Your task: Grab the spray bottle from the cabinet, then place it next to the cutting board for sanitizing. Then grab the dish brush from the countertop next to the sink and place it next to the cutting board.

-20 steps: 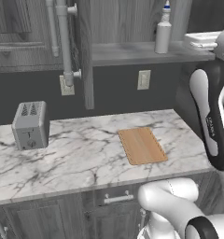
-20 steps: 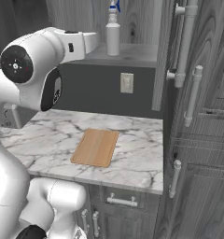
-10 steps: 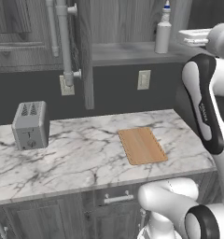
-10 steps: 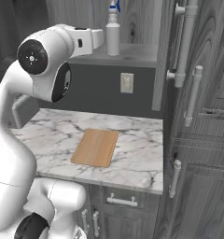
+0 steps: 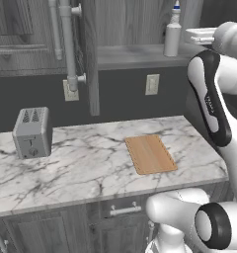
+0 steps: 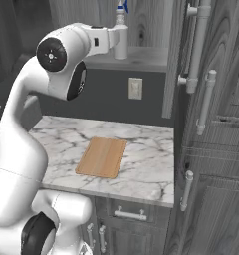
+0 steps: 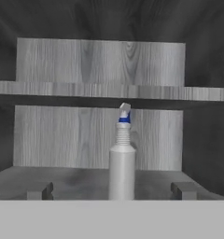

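Bottle (image 7: 122,168) seemingly ahead of hand (image 7: 113,191) fingertips

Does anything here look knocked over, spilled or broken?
Nothing stands out. The spray bottle stands upright on the cabinet shelf, the cutting board lies flat on the countertop, and the toaster stands upright.

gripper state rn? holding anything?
Gripper: jaws open, holding nothing; the spray bottle stands on the cabinet shelf, centred between the fingertips but beyond them.

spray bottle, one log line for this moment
phase: reach | spray bottle: upright on cabinet shelf | gripper: open, bottle centred ahead | cutting board: bare
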{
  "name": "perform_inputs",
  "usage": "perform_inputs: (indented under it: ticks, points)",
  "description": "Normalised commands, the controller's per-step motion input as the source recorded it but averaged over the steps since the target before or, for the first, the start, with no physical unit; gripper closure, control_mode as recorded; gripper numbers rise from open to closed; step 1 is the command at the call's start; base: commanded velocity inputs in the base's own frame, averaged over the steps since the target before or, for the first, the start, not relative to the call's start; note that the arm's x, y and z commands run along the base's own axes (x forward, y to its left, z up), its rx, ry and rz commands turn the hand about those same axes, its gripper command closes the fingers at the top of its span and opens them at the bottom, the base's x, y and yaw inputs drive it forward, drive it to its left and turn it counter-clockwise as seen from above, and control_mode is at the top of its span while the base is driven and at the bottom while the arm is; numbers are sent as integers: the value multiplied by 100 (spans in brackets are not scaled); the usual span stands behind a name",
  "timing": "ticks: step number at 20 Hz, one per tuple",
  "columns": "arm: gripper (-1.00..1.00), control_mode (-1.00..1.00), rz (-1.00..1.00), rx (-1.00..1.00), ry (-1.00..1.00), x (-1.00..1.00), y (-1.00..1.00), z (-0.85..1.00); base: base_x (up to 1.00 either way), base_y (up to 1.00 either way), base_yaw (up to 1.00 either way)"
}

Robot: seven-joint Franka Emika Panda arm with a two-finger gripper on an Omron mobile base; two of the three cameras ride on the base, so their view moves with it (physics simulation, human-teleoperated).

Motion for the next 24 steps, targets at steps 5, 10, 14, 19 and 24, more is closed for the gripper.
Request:
perform_inputs:
  ticks: [5,10,14,19,24]
  points:
    - [-100,-100,0,4,1,41,-13,15,0,0,0]
    - [-100,-100,0,0,6,61,0,3,0,0,0]
    - [-100,-100,0,0,9,51,-1,3,0,0,0]
    - [-100,-100,0,0,9,47,-2,0,0,0,0]
    - [-100,-100,0,0,7,40,-3,2,0,0,0]
